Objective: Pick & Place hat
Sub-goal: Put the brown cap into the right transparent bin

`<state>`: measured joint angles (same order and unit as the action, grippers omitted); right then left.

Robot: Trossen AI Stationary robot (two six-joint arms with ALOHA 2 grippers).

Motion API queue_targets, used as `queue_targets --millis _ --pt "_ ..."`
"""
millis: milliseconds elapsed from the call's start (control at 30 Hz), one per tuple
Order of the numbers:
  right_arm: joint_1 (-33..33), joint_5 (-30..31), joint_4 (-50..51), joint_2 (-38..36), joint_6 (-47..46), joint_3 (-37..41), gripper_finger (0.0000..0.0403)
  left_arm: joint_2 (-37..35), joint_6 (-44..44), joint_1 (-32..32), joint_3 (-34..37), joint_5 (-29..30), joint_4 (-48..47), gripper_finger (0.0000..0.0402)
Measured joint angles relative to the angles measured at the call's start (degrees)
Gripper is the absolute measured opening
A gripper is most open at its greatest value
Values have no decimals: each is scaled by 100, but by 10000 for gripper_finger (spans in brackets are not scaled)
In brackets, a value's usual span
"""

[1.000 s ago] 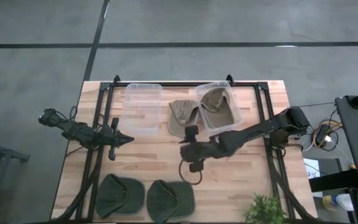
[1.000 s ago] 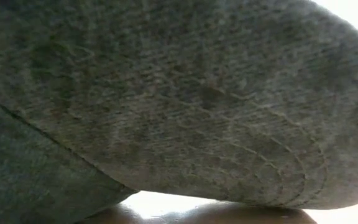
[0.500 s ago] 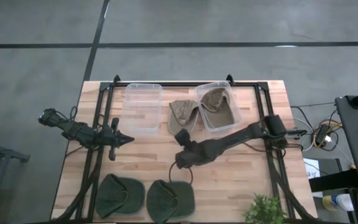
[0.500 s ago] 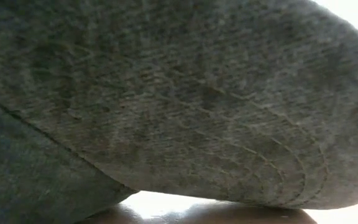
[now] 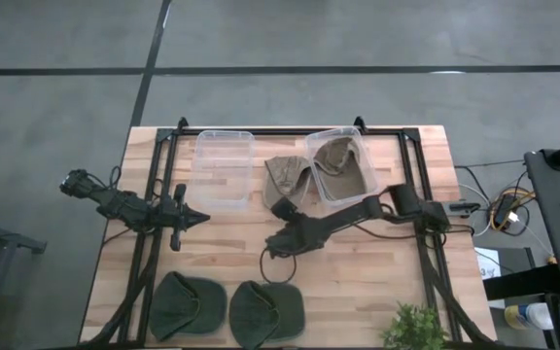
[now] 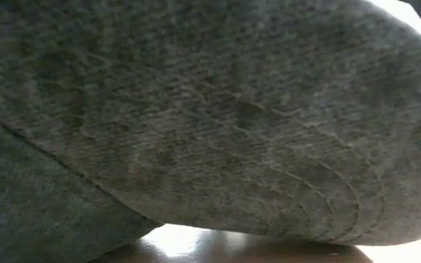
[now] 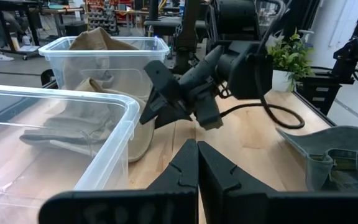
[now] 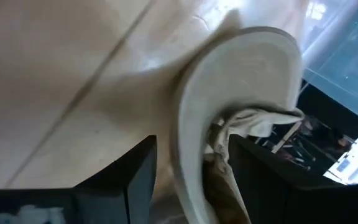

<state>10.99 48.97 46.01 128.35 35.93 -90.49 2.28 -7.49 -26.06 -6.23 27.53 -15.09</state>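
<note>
The wooden table (image 5: pixel 377 282) fills the frame's centre. At centre, the right gripper (image 5: pixel 282 216) has fingers spread around the tan hat's (image 5: pixel 285 180) brim. At left, the left gripper (image 5: pixel 194 219) has fingers pressed together.

Bare table (image 5: pixel 358 277) ahead; tan hat (image 5: pixel 285 180) wedged between bins (image 5: pixel 224 167).

The light wooden plank desk (image 5: pixel 358 282) carries two clear plastic bins along its far edge, an empty one (image 5: pixel 224 167) and one (image 5: pixel 342 165) holding a tan hat. Between them lies a tan cloth hat (image 5: pixel 285 181). Two dark green caps (image 5: pixel 185 303) (image 5: pixel 266 311) rest at the near edge, beside a small green plant (image 5: pixel 413 326).
</note>
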Motion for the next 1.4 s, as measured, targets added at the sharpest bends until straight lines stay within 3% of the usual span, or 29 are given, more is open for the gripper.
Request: queue_targets --millis 267,533,1067,1300,1400 --pt "-303 29 4 2 96 -3 152 0 0 -1 1 -2 -1 0" --pt "-412 7 -40 2 138 1 20 0 0 0 2 0 -2 0" --pt "37 356 476 -37 1004 -1066 10 0 0 0 1 0 -2 0" --pt "43 352 1445 -37 586 -1665 10 0 0 -2 1 0 -2 0" --pt "72 -65 2136 -42 376 -1975 9 0 0 0 2 0 -2 0"
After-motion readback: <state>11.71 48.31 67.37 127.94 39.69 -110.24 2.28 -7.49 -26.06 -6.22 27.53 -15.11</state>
